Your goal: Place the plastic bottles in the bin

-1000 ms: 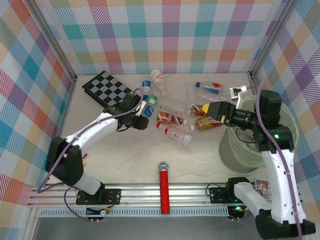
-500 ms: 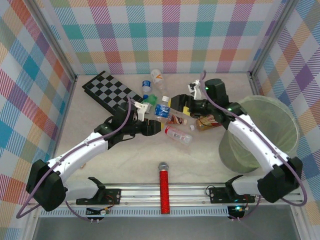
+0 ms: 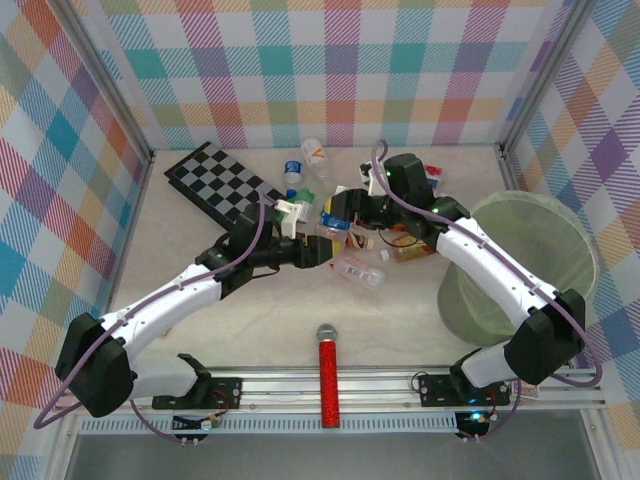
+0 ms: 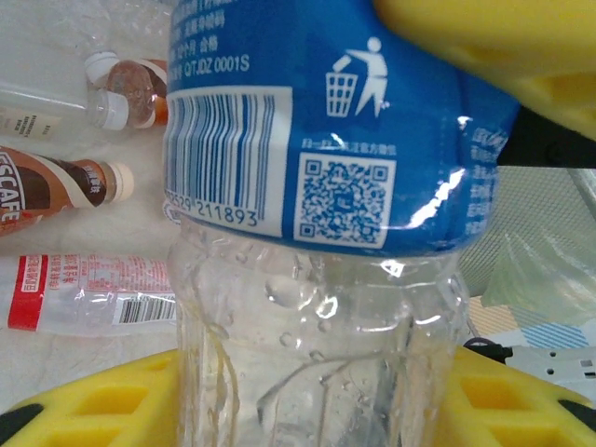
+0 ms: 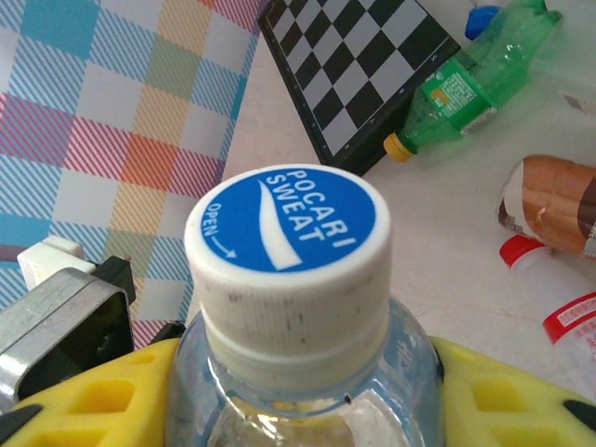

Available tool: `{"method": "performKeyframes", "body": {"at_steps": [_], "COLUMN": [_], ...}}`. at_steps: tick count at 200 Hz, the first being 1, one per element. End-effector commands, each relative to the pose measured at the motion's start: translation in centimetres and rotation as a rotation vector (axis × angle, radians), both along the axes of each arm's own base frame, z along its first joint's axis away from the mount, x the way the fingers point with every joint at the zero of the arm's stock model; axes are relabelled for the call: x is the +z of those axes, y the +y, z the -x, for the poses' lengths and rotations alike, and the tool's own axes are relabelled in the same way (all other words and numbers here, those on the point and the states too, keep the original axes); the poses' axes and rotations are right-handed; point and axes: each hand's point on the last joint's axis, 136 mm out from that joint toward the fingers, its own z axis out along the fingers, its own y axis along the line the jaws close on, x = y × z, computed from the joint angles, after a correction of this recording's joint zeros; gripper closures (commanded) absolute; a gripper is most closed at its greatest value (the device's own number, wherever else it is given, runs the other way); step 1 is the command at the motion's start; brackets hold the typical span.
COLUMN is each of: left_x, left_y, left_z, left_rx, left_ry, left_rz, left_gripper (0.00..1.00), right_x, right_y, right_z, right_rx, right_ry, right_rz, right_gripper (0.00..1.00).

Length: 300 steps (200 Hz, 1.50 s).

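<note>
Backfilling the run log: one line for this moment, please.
phase: handover | left gripper: shut on Pocari Sweat bottle | right gripper: shut on it below cap | bin: not reached

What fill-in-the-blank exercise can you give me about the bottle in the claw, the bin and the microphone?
1. The left claw grips a bottle with a ____ label.
2. That bottle's cap reads Pocari ____.
3. The bin stands on the robot's ____ side of the table.
4. The microphone has a glittery ____ body.
Missing words: blue; Sweat; right; red.
</note>
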Motion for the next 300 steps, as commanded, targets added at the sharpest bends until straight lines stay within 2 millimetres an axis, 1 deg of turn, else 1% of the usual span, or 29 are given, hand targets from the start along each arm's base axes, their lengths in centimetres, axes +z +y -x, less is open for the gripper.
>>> {"method": "performKeyframes", "body": {"at_steps": [1,23,37,38,50,58,80,94,109,120,132,141,160,179,195,215,231,245,258,274,300], "left_x": [1.7,1.8,1.7,1.7,1.6,1.4,0.9,0.5,0.0,-0.4,-1.2,-1.9,-3.4,-4.5,-5.1,-6.1,-6.9,-7.2,-7.5,-8.1,-8.9], "left_y": [-0.8,-0.8,-0.8,-0.7,-0.5,-0.4,0.3,0.7,1.2,1.4,1.7,2.0,2.4,2.5,2.8,3.5,3.9,3.8,3.6,3.6,3.8], "left_z": [0.5,0.5,0.5,0.5,0.6,0.7,0.9,1.0,0.9,0.6,0.2,-0.1,-0.7,-1.2,-1.8,-2.9,-3.5,-3.9,-4.3,-4.9,-6.0], "left_rx": [-0.042,-0.04,-0.042,-0.042,-0.038,-0.038,-0.023,-0.01,0.008,0.028,0.058,0.08,0.111,0.112,0.13,0.161,0.173,0.165,0.155,0.147,0.152], "left_ry": [-0.039,-0.044,-0.048,-0.048,-0.051,-0.052,-0.051,-0.054,-0.054,-0.054,-0.04,-0.026,0.006,0.023,0.023,0.033,0.05,0.062,0.083,0.112,0.134], "left_rz": [0.041,0.035,0.034,0.034,0.026,0.018,-0.02,-0.045,-0.069,-0.082,-0.103,-0.124,-0.168,-0.173,-0.173,-0.193,-0.208,-0.189,-0.167,-0.167,-0.197], "left_gripper": [0.51,0.42,0.26,0.26,0.08,0.0,0.0,0.0,0.0,0.0,0.0,0.0,0.0,0.0,0.0,0.0,0.0,0.0,0.0,0.0,0.0], "right_x": [0.7,0.8,0.7,0.8,0.7,0.7,1.5,2.8,3.9,5.0,5.8,6.7,8.5,9.7,10.5,11.6,11.9,11.9,11.7,10.8,8.7], "right_y": [0.1,0.2,0.1,0.1,-0.1,-0.4,-1.2,-2.1,-3.6,-4.9,-6.6,-8.2,-11.4,-15.2,-18.5,-23.5,-26.9,-29.0,-30.1,-31.6,-33.6], "right_z": [-0.6,-0.7,-0.8,-0.8,-0.9,-1.0,-1.4,-1.6,-1.6,-1.4,-0.9,-0.6,0.6,1.6,2.6,4.2,5.9,7.1,7.9,8.9,9.8], "right_rx": [-0.015,-0.007,-0.007,-0.007,-0.011,-0.015,-0.026,-0.036,-0.054,-0.074,-0.097,-0.126,-0.18,-0.244,-0.319,-0.452,-0.545,-0.608,-0.638,-0.668,-0.732], "right_ry": [-0.039,-0.042,-0.041,-0.043,-0.049,-0.053,-0.077,-0.102,-0.124,-0.142,-0.142,-0.149,-0.148,-0.13,-0.117,-0.088,-0.039,-0.003,0.04,0.107,0.212], "right_rz": [-0.013,-0.009,0.002,0.002,0.019,0.037,0.085,0.111,0.161,0.2,0.25,0.283,0.362,0.442,0.494,0.568,0.635,0.656,0.654,0.691,0.72], "right_gripper": [0.54,0.57,0.57,0.57,0.59,0.6,0.61,0.62,0.64,0.66,0.7,0.73,0.74,0.75,0.78,0.83,0.87,0.88,0.9,0.92,0.96]}}
